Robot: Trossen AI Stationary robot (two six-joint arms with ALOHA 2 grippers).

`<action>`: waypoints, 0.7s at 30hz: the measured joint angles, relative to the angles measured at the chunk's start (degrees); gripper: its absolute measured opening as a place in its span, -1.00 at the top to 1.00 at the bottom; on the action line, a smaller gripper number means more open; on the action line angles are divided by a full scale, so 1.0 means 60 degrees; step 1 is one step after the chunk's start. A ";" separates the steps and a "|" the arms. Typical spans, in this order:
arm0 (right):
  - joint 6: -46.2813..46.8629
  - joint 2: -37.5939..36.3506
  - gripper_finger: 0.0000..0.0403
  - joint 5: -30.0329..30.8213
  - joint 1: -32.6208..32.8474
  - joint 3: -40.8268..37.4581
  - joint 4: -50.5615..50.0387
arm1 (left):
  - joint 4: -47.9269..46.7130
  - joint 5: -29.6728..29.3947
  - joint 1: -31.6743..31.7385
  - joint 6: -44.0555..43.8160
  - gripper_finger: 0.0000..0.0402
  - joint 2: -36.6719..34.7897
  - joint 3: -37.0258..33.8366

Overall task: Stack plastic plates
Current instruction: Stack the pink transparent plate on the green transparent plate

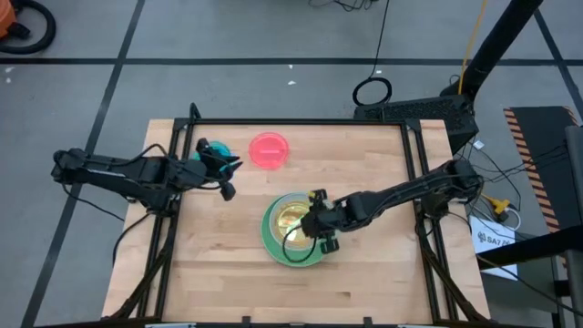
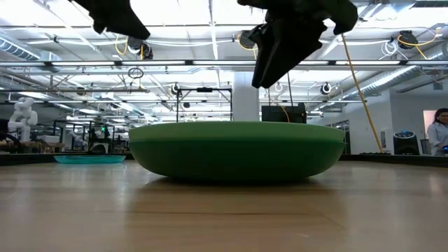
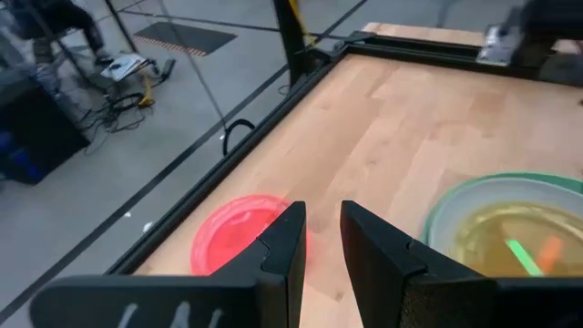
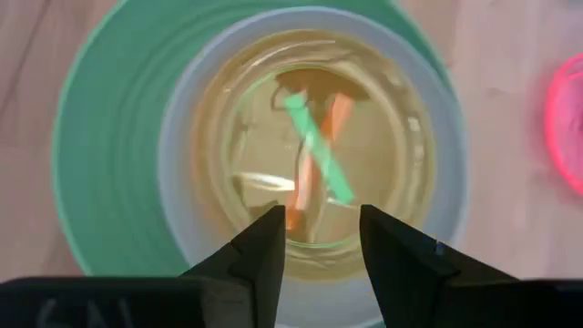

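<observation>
A stack of plates (image 1: 296,228) stands mid-table: a dark green plate (image 2: 238,150) at the bottom, a light blue one (image 4: 173,164) above it, and a yellowish translucent small plate (image 4: 310,146) on top. My right gripper (image 4: 322,237) hangs open and empty just above the stack, and also shows in the high view (image 1: 316,228). A pink-red plate (image 1: 269,150) lies flat near the far edge. A translucent blue plate (image 1: 217,149) lies flat to its left, partly under my left arm. My left gripper (image 3: 322,246) hovers nearby, empty, its fingers a narrow gap apart.
A black frame (image 1: 301,121) runs along the table's far edge and down both sides. Bare wood lies near the front edge (image 1: 301,292) and to the right of the stack (image 1: 383,246). A person (image 2: 439,133) stands far off in the room.
</observation>
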 joint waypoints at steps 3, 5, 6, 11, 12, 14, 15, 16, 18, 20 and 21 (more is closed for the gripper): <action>-0.0483 -0.0694 0.33 0.0000 -0.0344 -0.0735 0.0672 | 0.0008 -0.0002 0.0358 -0.0155 0.60 0.0334 0.0000; -0.0831 -0.1186 0.33 0.0000 -0.0613 -0.1351 0.1431 | -0.0002 0.0008 0.0652 -0.0230 0.60 0.0590 0.0000; -0.1020 -0.1459 0.33 0.0000 -0.0765 -0.1700 0.1888 | 0.0001 0.0073 0.0823 -0.0242 0.60 0.0724 -0.0001; -0.1812 -0.2499 0.33 -0.0034 -0.1768 -0.3510 0.4652 | 0.0122 0.0351 0.1814 0.0008 0.60 0.1412 0.0000; -0.1870 -0.2620 0.33 -0.0034 -0.2032 -0.3762 0.5139 | 0.0235 0.0355 0.2073 0.0192 0.60 0.1505 0.0000; -0.1888 -0.2746 0.33 -0.0034 -0.2603 -0.4046 0.5817 | 0.0462 0.0358 0.2601 0.0662 0.60 0.1603 0.0000; -0.1857 -0.2746 0.33 -0.0041 -0.2901 -0.4070 0.5951 | 0.0646 0.0360 0.2891 0.0914 0.60 0.1619 0.0000; -0.1810 -0.2734 0.33 0.0014 -0.3199 -0.4065 0.6079 | 0.0797 0.0368 0.3186 0.1175 0.60 0.1619 0.0000; -0.1714 -0.2606 0.33 -0.0025 -0.3707 -0.3952 0.6196 | 0.1078 0.0365 0.3761 0.1617 0.60 0.1619 0.0000; -0.1534 -0.2394 0.33 -0.0076 -0.4135 -0.3653 0.6202 | 0.1236 0.0431 0.4291 0.1970 0.60 0.1619 0.0000; -0.1428 -0.2267 0.33 -0.0084 -0.4305 -0.3478 0.6204 | 0.1256 0.0610 0.4556 0.2068 0.60 0.1619 0.0000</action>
